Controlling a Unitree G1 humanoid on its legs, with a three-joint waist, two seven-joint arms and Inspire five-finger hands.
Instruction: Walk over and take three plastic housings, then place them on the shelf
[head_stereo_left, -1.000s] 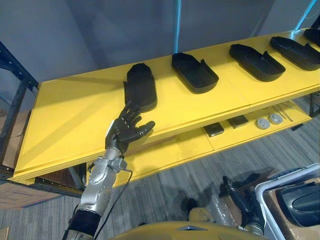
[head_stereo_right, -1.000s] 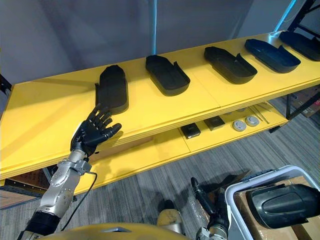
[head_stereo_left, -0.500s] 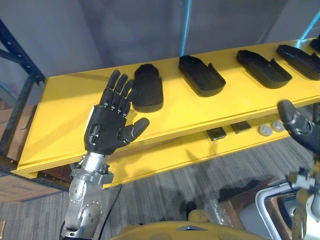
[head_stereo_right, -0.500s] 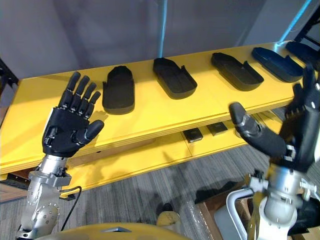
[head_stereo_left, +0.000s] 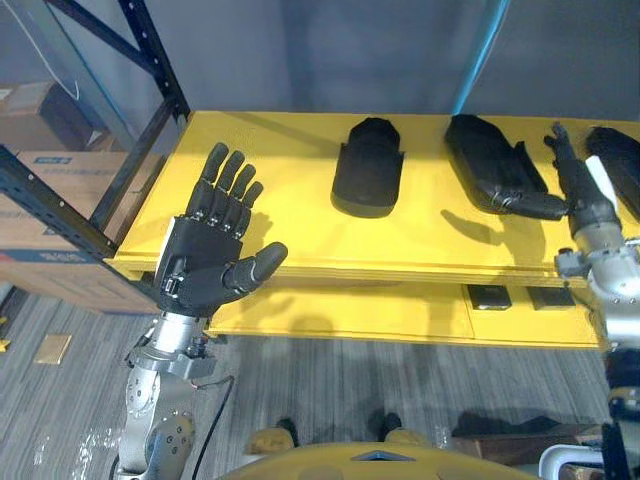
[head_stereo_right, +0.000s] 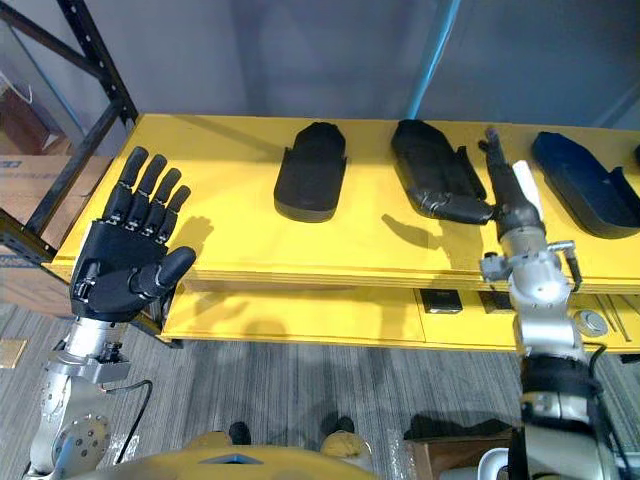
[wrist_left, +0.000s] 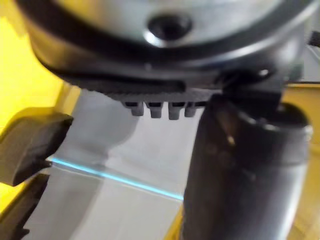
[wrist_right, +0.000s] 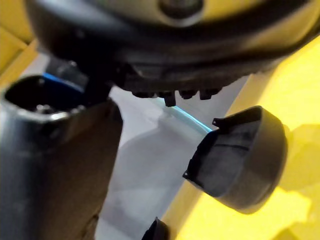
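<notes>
Black plastic housings lie in a row on the yellow top shelf (head_stereo_left: 290, 230): one (head_stereo_left: 368, 165) in the middle, a second (head_stereo_left: 490, 172) to its right, a third (head_stereo_right: 585, 190) further right. My left hand (head_stereo_left: 210, 255) is raised before the shelf's left end, open, palm away from me, holding nothing. My right hand (head_stereo_right: 505, 195) stands edge-on over the shelf's front right, open, fingers pointing forward. Its thumb (head_stereo_left: 530, 206) reaches across the near end of the second housing; I cannot tell whether they touch. The right wrist view shows a housing (wrist_right: 240, 160) past the thumb (wrist_right: 55, 165).
A lower yellow shelf (head_stereo_right: 300, 320) carries small dark boxes (head_stereo_right: 440, 300) and a silver disc (head_stereo_right: 597, 322). A black rack upright (head_stereo_left: 150, 60) stands at the shelf's left end, with cardboard boxes (head_stereo_left: 40, 225) beyond it. Grey carpet (head_stereo_left: 330, 390) lies below.
The camera has swung, so the shelf now sits square across the view. My right hand has risen from low right to the shelf front by the second housing. The left hand stays raised and open.
</notes>
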